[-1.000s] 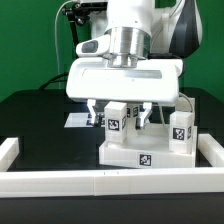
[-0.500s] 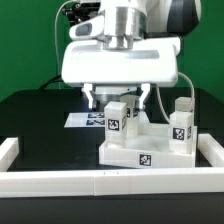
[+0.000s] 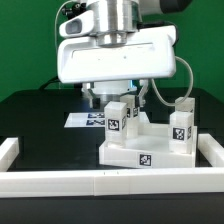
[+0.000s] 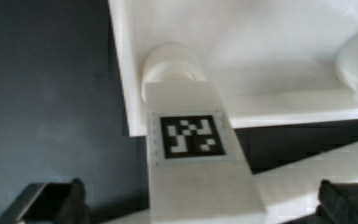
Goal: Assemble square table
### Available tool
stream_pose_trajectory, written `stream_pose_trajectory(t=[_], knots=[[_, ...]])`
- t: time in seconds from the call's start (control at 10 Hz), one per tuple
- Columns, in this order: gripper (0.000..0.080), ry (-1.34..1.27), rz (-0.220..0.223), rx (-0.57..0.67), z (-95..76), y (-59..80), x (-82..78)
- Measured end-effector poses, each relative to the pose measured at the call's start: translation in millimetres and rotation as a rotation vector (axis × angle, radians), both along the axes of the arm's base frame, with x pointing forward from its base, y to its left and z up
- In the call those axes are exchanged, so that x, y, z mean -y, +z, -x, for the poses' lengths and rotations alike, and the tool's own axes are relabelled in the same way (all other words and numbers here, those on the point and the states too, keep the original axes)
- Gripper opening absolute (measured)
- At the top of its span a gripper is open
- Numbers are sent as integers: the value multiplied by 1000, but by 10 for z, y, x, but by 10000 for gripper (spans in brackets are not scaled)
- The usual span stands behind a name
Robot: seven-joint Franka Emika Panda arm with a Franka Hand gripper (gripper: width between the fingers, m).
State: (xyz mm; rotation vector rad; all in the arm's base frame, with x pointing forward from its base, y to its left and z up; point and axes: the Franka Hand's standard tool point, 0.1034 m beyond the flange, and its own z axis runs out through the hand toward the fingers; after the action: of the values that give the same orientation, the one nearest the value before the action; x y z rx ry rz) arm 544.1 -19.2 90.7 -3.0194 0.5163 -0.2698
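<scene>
While gripper (image 3: 117, 97) hangs above leg (image 3: 117, 117) frame centre, jaws fully apart, empty: careless sideways drift risks toppling leg on tabletop (image 3: 145, 152).

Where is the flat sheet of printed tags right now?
In the exterior view the marker board lies flat on the black table, behind and to that view's left of the square table top, partly hidden by the white legs.

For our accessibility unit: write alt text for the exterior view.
A robot arm's open claw hovers above a white tagged leg standing on the square table top. Another leg stands at the exterior view's right, white rails border the black table.
</scene>
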Motion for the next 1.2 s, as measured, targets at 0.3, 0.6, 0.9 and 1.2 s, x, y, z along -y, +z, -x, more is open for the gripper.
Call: stream_pose_trajectory(t=[0.3,0.6,0.9,1.2], knots=[[649,6,-77,-202,-35,-25,35],[649,-4,-86,-232,-75,-70,99],[649,-5,-86,-232,-72,-76,105],[455,-5,-85,-233,-70,-81,106]])
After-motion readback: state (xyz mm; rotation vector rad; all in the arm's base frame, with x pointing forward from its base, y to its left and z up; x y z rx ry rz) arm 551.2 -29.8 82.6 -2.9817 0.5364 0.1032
